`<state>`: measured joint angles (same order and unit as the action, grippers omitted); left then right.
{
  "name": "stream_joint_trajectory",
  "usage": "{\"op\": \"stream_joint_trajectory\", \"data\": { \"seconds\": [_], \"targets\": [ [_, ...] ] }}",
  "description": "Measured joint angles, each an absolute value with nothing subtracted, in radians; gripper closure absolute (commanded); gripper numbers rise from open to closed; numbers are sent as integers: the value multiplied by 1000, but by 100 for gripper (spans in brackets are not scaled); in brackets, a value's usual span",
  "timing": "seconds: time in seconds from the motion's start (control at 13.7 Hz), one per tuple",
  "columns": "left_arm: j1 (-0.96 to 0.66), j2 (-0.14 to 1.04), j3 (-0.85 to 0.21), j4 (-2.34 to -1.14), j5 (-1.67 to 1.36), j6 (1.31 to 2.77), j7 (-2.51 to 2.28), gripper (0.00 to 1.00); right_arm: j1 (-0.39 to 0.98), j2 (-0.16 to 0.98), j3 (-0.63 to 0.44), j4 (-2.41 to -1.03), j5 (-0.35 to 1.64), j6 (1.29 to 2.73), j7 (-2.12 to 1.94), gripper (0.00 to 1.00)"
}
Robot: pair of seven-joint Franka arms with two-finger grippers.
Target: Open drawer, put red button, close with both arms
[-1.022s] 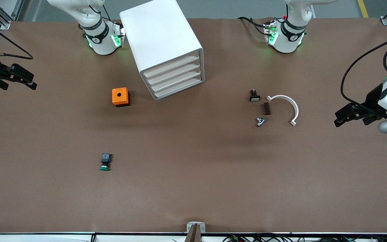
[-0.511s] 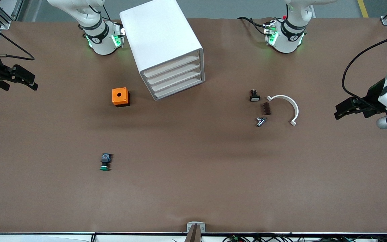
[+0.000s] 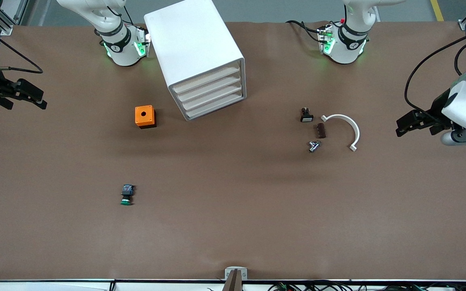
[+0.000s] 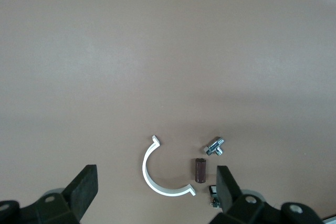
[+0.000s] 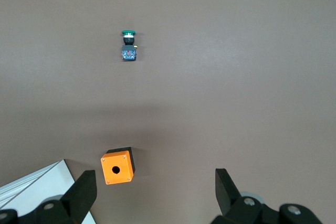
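The white cabinet (image 3: 194,44) stands between the arm bases, and its four beige-fronted drawers (image 3: 210,95) are all shut. The red button does not show in any view. My left gripper (image 3: 401,126) hangs open over the table's end by the left arm, with nothing in it. In the left wrist view the left gripper (image 4: 156,170) looks down on a white curved clip (image 4: 157,179). My right gripper (image 3: 41,100) hangs open and empty over the other end. In the right wrist view the right gripper (image 5: 155,174) hovers beside the orange box (image 5: 116,167) and the cabinet's corner (image 5: 37,187).
An orange box with a round hole (image 3: 145,116) sits beside the cabinet. A green-capped button (image 3: 126,195) lies nearer the front camera. Toward the left arm's end lie a black part with a white face (image 3: 306,115), a brown block (image 3: 321,130), a metal fitting (image 3: 313,146) and the clip (image 3: 348,129).
The left arm has drawn its gripper a little toward the middle of the table and toward the bases. The right gripper has barely shifted. Nothing on the table has moved.
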<state>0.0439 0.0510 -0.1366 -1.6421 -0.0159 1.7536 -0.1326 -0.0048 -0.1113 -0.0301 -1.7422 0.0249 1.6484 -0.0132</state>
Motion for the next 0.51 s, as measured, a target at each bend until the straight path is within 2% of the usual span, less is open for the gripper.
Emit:
{"op": "stream_joint_trajectory", "data": {
  "seconds": [0.51],
  "targets": [
    [45, 13, -136, -1672, -16, 1773, -133, 1, -5, -111, -31, -1742, 25, 1648, -13, 0]
  ]
}}
